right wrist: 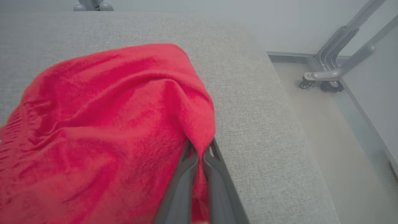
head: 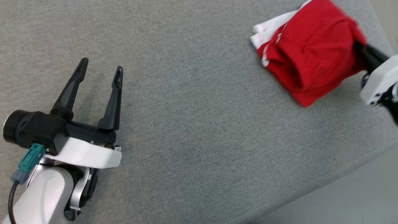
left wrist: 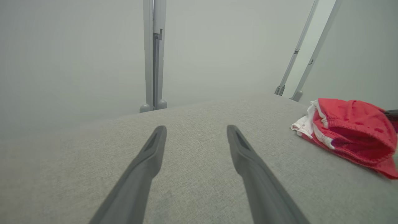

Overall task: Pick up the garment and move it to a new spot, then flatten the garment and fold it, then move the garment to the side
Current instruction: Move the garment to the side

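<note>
Gripping the red garment [head: 311, 53], your right hand [right wrist: 200, 148] is clenched, its two fingers pinched together on a fold of cloth at the garment's 3 o'clock edge. In the head view you find the garment bunched at 2 o'clock on the grey tabletop [head: 192, 124], near its right edge, with a white part poking out toward 10 o'clock. It looks slightly blurred there, and you cannot tell how much of it rests on the surface. Your left hand [head: 101, 65] is released, fingers spread wide and holding nothing, at 8 o'clock over bare fabric, well apart from the garment. From the left wrist, the garment lies at 3 o'clock.
</note>
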You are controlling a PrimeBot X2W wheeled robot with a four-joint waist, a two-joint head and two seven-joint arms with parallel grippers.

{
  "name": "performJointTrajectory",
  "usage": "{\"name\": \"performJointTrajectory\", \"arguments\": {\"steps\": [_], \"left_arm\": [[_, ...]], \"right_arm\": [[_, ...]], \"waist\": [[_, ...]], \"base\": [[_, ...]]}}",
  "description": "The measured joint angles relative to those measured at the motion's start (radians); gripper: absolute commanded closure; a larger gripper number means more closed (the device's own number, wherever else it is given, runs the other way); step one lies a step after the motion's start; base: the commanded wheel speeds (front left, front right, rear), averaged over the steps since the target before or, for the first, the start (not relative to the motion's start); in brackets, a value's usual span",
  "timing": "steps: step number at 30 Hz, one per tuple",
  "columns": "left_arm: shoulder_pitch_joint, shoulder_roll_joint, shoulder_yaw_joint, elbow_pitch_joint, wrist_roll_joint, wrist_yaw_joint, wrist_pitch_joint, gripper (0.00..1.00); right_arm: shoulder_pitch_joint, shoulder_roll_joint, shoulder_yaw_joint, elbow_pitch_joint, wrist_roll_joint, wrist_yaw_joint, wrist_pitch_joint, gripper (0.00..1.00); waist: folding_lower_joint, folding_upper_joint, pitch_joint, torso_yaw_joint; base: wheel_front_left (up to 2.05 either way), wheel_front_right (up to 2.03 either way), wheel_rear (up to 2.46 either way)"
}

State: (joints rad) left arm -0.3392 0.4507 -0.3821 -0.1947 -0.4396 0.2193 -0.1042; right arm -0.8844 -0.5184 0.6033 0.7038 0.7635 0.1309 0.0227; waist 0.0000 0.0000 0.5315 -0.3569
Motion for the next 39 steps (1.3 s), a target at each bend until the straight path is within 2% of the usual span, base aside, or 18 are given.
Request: {"name": "performJointTrajectory", "arguments": {"steps": [7,11,12,13,14,22,32,36,38,39], "left_arm": [[-0.039,0.016,-0.017,-0.030,0.019,-0.007,0.031,0.00],[-0.050,0.017,-0.022,-0.028,0.021,-0.012,0.033,0.00],[-0.053,0.016,-0.022,-0.026,0.021,-0.011,0.033,0.00],[-0.054,0.015,-0.022,-0.024,0.021,-0.011,0.033,0.00],[-0.054,0.015,-0.022,-0.023,0.021,-0.011,0.032,0.00],[-0.053,0.000,-0.017,0.010,0.005,-0.006,-0.002,0.00],[0.020,-0.038,-0.003,0.081,-0.032,0.016,-0.066,0.00],[0.057,-0.047,0.011,0.100,-0.050,0.030,-0.084,0.00],[0.076,-0.049,0.019,0.105,-0.056,0.038,-0.091,0.00],[0.094,-0.047,0.031,0.113,-0.064,0.046,-0.099,0.00]], "right_arm": [[-0.099,-0.048,-0.031,0.142,0.021,0.000,-0.061,1.00],[-0.119,-0.051,-0.035,0.202,0.038,0.000,-0.086,1.00],[-0.120,-0.049,-0.034,0.214,0.041,0.000,-0.093,0.96],[-0.121,-0.046,-0.035,0.225,0.046,0.000,-0.105,0.58],[-0.125,-0.044,-0.035,0.240,0.047,0.000,-0.113,0.00],[-0.130,-0.056,-0.005,0.306,0.051,0.000,-0.138,0.00],[-0.076,-0.097,-0.033,0.238,0.032,0.000,-0.273,0.00],[-0.028,-0.082,-0.110,0.185,-0.017,0.000,-0.284,0.00],[0.004,-0.065,-0.180,0.132,-0.050,0.000,-0.285,0.00],[0.050,-0.038,-0.255,0.075,-0.107,0.000,-0.287,0.00]], "waist": [[0.0000,0.0000,0.050,-0.017],[0.0000,0.0000,0.064,-0.006],[0.0000,0.0000,0.065,-0.003],[0.0000,0.0000,0.066,0.000],[0.0000,0.0000,0.066,0.003],[0.0000,0.0000,0.032,0.024],[0.0000,0.0000,-0.087,0.052],[0.0000,0.0000,-0.143,0.072],[0.0000,0.0000,-0.168,0.086],[0.0000,0.0000,-0.192,0.102]], "base": [[0.00,0.00,0.00],[0.00,0.00,0.00],[0.00,0.00,0.00],[0.00,0.00,0.00],[0.00,0.00,0.00],[0.00,0.00,0.00],[0.00,0.00,0.00],[0.00,0.00,0.00],[0.00,0.00,0.00],[0.00,0.00,0.00]]}}
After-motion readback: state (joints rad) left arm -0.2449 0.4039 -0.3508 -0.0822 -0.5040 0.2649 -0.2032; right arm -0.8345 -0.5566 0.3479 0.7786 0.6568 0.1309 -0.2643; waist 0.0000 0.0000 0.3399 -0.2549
